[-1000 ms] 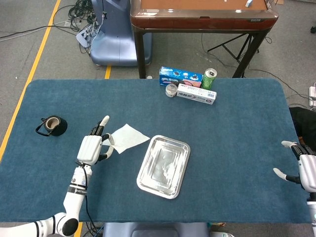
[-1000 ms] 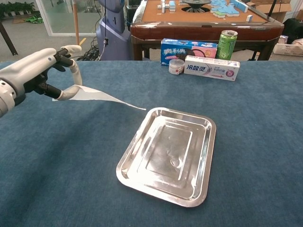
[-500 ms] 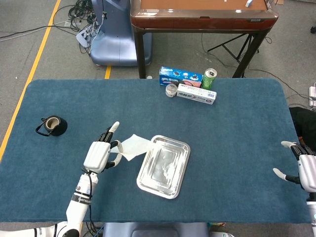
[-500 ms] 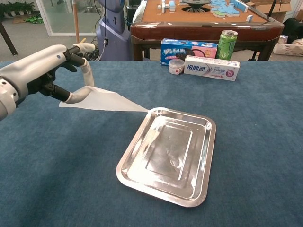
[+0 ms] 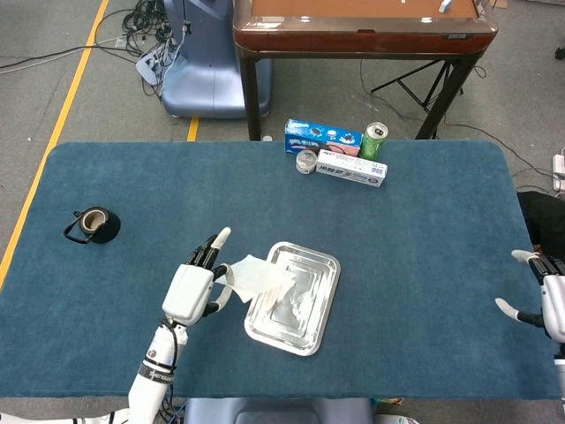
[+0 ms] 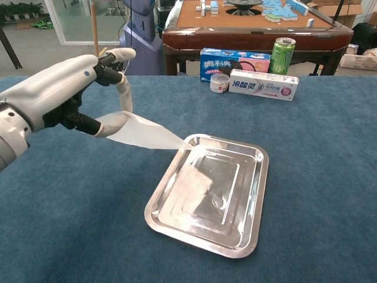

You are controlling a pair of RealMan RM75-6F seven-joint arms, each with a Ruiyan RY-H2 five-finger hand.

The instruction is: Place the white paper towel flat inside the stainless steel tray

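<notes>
Paper towel [image 6: 144, 131], white and thin, hangs pinched in the left hand [image 6: 65, 94], raised off the blue table [image 6: 70, 224], its free corner reaching over the far-left rim of the stainless steel tray [image 6: 247, 236]. The tray lies at mid-table with nothing flat in it. Far at the table's right edge, the right hand [image 5: 549, 299] hovers with fingers spread, holding nothing. Behind the tray stand a toothpaste box [image 6: 263, 84], a green can [image 6: 283, 54] and a blue box [image 6: 234, 62]; a black tape roll [image 5: 92, 224] sits well to the left.

Left hand [image 6: 65, 94] pinches white paper towel [image 6: 144, 131], far corner over stainless steel tray [image 6: 247, 203] rim
</notes>
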